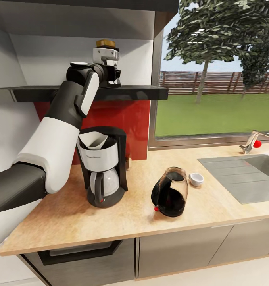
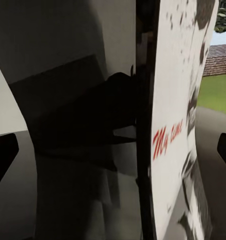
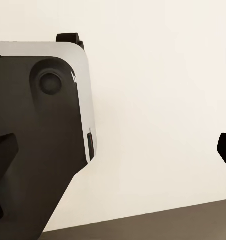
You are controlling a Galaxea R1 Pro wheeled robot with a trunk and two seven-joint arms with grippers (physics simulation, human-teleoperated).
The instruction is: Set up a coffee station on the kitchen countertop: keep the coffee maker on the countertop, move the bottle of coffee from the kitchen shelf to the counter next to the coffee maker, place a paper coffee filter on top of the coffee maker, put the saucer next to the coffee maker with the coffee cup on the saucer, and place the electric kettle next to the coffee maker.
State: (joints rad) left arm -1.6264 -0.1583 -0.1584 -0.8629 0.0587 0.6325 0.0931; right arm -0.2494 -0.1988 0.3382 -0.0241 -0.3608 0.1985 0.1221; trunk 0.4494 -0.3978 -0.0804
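Counter (image 1: 214, 210) of pale speckled wood-look slab runs over grey cabinets (image 1: 182, 250), with a steel sink (image 1: 245, 178) sunk at its right end below a wide window (image 1: 218, 71) onto lawn and trees. The coffee maker (image 1: 102, 167) stands toward the left rear, against a red backsplash (image 1: 130, 119), a white paper coffee filter (image 1: 93, 141) set in its top. The electric kettle (image 1: 170, 192) rests near the middle, tilted a little, well apart from the coffee maker, and the coffee cup (image 1: 196, 179) sits just beside it on the sink side. Bare slab lies between the kettle and the front edge, and between kettle and sink.

The kitchen shelf (image 1: 138, 92) hangs above the coffee maker. The left arm reaches up to it, and the left gripper (image 1: 107, 65) stands around the bottle of coffee (image 1: 105, 43), whose amber lid shows above the jaws. In the left wrist view the bottle's label (image 2: 178, 130) sits between spread fingertips (image 2: 3, 155); contact cannot be told. In the right wrist view the jaws are spread above the plain floor.
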